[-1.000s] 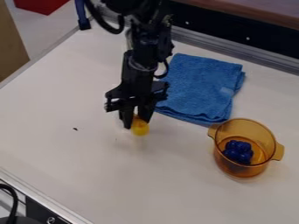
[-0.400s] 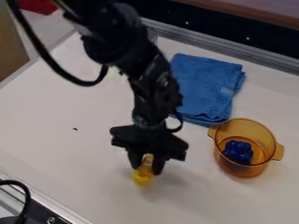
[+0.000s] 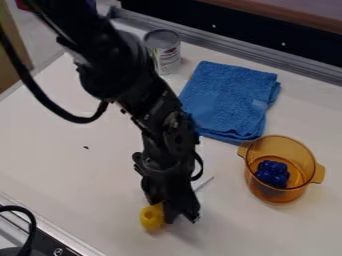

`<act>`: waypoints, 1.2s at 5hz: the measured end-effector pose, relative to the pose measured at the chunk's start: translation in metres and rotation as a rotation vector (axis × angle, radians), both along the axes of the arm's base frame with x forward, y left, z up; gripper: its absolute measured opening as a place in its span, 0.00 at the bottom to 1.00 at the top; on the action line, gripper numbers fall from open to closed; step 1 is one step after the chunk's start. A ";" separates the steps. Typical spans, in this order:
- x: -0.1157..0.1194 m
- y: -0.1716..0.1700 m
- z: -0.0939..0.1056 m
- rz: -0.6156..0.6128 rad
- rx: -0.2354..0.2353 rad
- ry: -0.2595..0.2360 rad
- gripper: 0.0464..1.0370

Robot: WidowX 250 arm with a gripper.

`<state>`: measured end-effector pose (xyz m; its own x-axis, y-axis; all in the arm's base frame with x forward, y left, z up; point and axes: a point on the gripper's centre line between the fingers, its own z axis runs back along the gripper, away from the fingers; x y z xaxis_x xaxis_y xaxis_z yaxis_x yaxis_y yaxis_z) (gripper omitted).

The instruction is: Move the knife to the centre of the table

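Fingers (image 3: pixel 180 206) of my gripper (image 3: pixel 162 216) gripping knife (image 3: pixel 151 218) by its yellow handle, low over the table (image 3: pixel 73 175). I log the amber pot (image 3: pixel 259 192) to the right, blue things (image 3: pixel 272 173) inside; folded blue cloth (image 3: pixel 230 100) behind; can (image 3: pixel 167 55) beyond.

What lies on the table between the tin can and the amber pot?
A folded blue cloth lies between the tin can and the amber pot, as the camera view shows.
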<state>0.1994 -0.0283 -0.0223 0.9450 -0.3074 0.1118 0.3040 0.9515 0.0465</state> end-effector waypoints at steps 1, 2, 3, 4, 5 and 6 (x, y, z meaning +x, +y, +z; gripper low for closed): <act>0.000 -0.003 0.000 -0.212 -0.038 -0.001 0.34; 0.002 -0.005 0.001 -0.084 -0.097 -0.006 0.33; 0.005 -0.006 0.002 -0.022 -0.100 0.000 0.32; 0.007 -0.004 0.003 0.051 -0.118 -0.012 0.32; 0.007 -0.004 0.002 0.131 -0.100 -0.014 0.32; 0.008 -0.006 0.000 0.213 -0.089 -0.021 0.31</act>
<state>0.2069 -0.0338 -0.0222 0.9847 -0.0892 0.1494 0.0956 0.9947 -0.0365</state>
